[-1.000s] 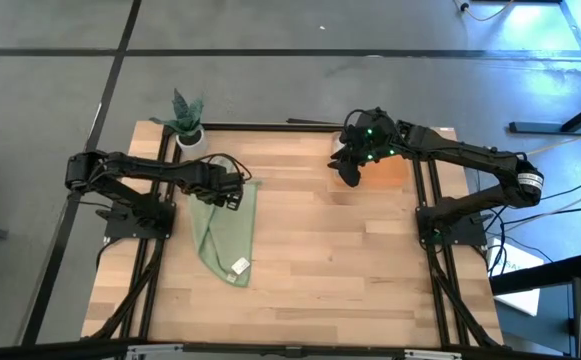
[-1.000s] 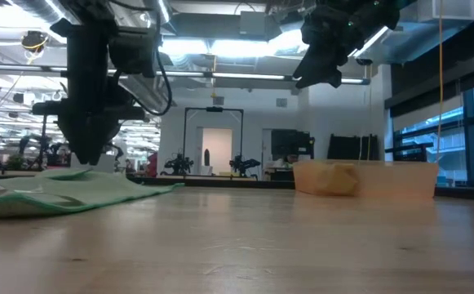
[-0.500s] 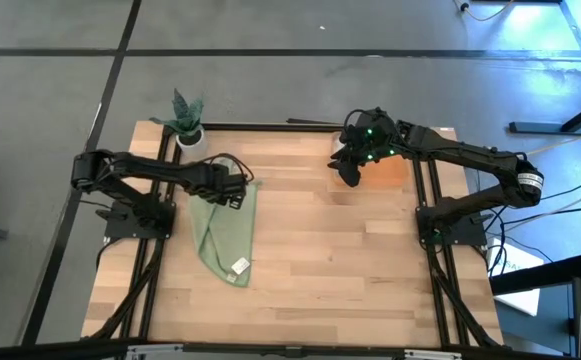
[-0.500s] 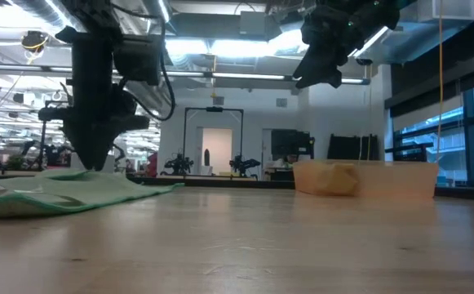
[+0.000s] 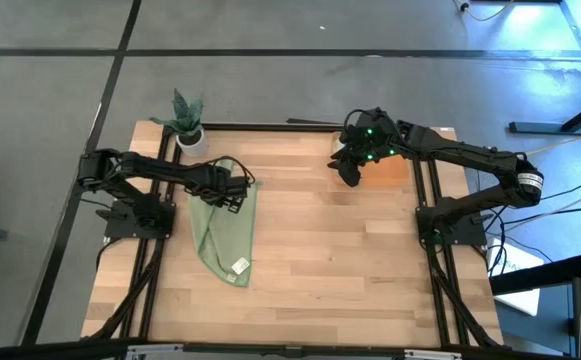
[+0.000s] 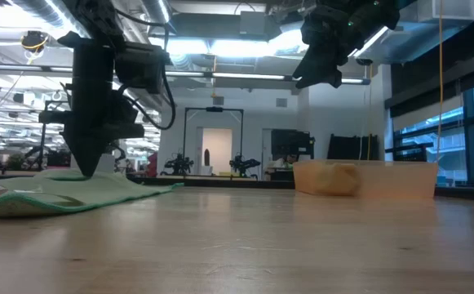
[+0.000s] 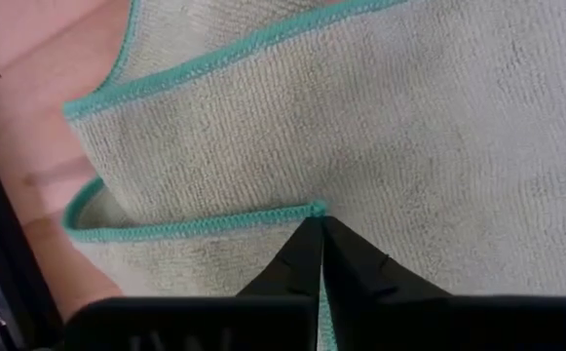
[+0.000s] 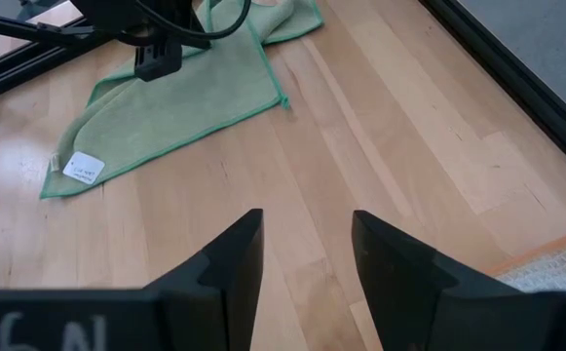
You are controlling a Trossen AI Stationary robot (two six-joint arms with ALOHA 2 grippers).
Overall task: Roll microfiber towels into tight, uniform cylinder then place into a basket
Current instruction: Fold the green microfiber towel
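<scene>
Left gripper (image 7: pixel 320 226) pinched narrow on green towel (image 5: pixel 225 230) hem; right gripper (image 8: pixel 302 244) part open above basket (image 5: pixel 395 168).

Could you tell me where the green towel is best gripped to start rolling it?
Probably at the teal-hemmed edge of the green towel, where the left gripper already sits closed, coming from above. The cloth lies flat, so only a hem offers something to pinch.

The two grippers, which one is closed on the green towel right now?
The left gripper: its fingers are pinched together on the green towel's teal hem. The right gripper hangs open above the table beside the orange basket.
</scene>
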